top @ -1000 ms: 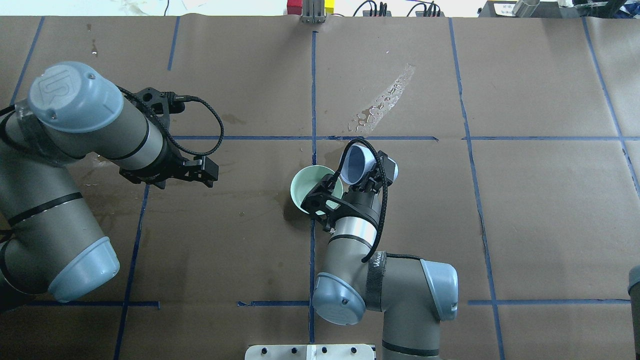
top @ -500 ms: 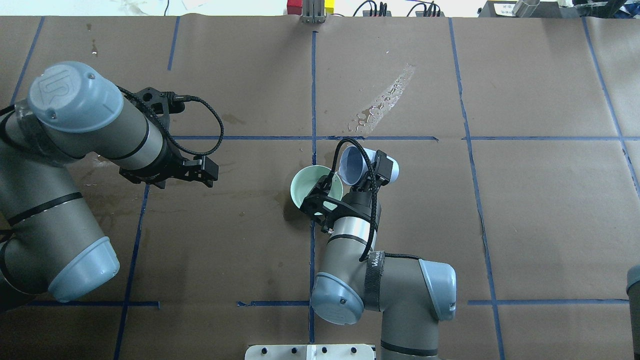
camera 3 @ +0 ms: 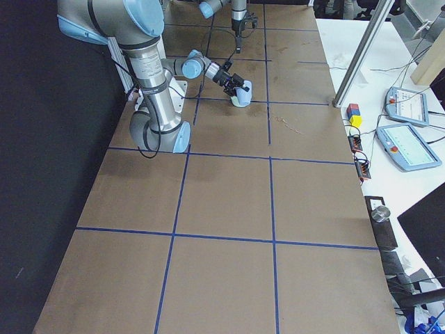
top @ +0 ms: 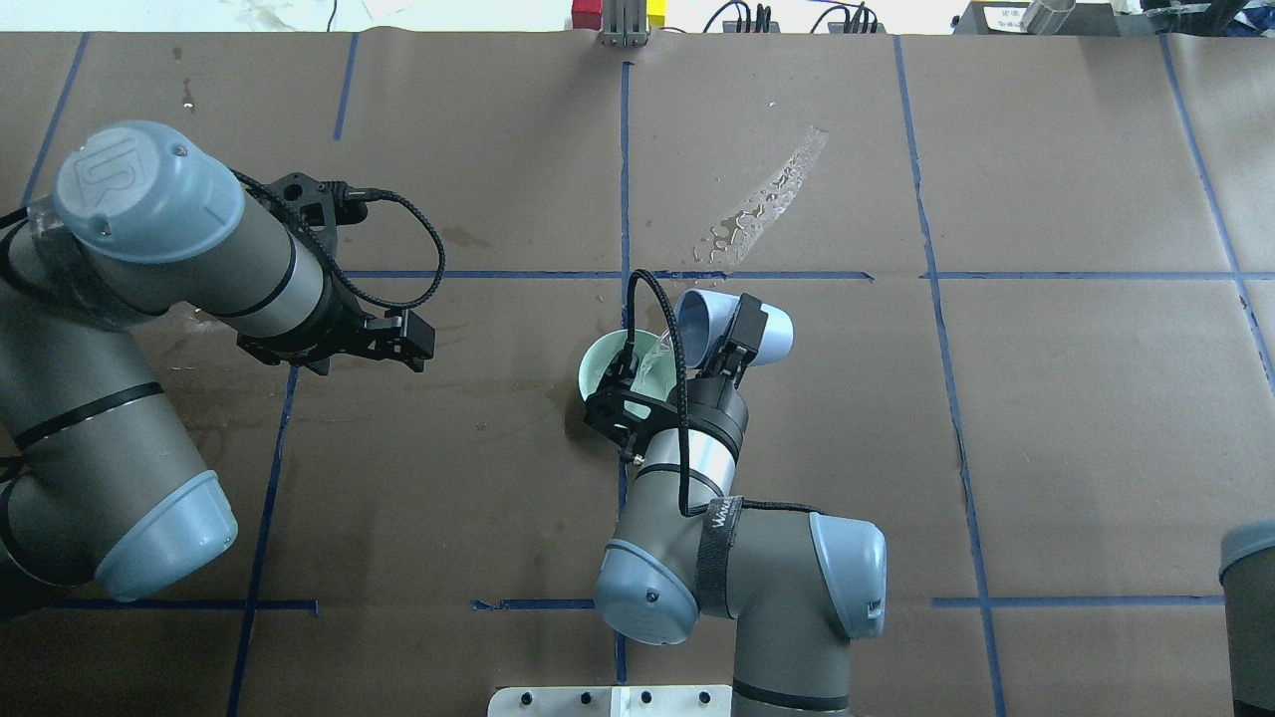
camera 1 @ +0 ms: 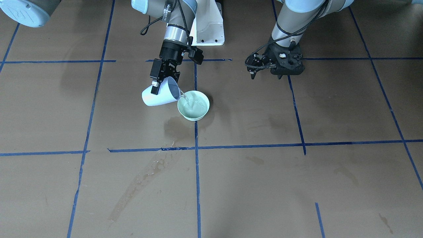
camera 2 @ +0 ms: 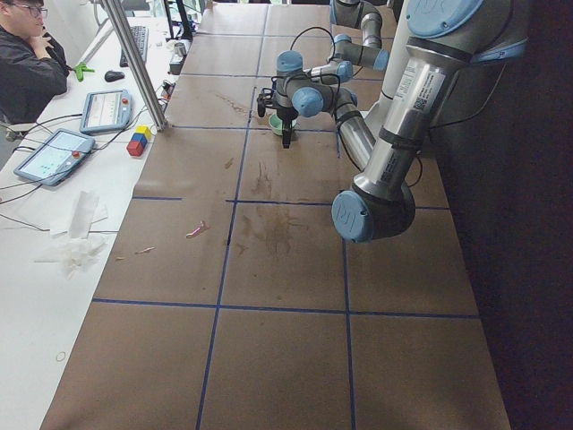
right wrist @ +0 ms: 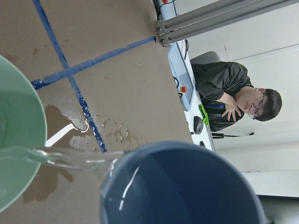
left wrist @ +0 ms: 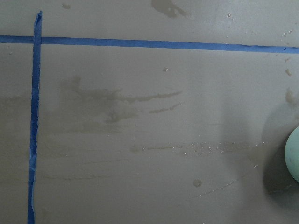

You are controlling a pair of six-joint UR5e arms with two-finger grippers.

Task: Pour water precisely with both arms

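Right jaws, gripping the cup (camera 1: 157,97), have tipped it further; water (camera 1: 184,97) now streams into the bowl (camera 1: 193,118). Left jaws: open, empty.

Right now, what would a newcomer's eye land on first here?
The right claw holds a pale blue cup tipped over at mid-table, water streaming from its lip into a mint-green bowl. Beyond them a glistening spill streak marks the brown paper, while the left claw hangs off to the side, holding nothing.

Bowl (top: 598,363) part-hidden under R arm (top: 687,458)
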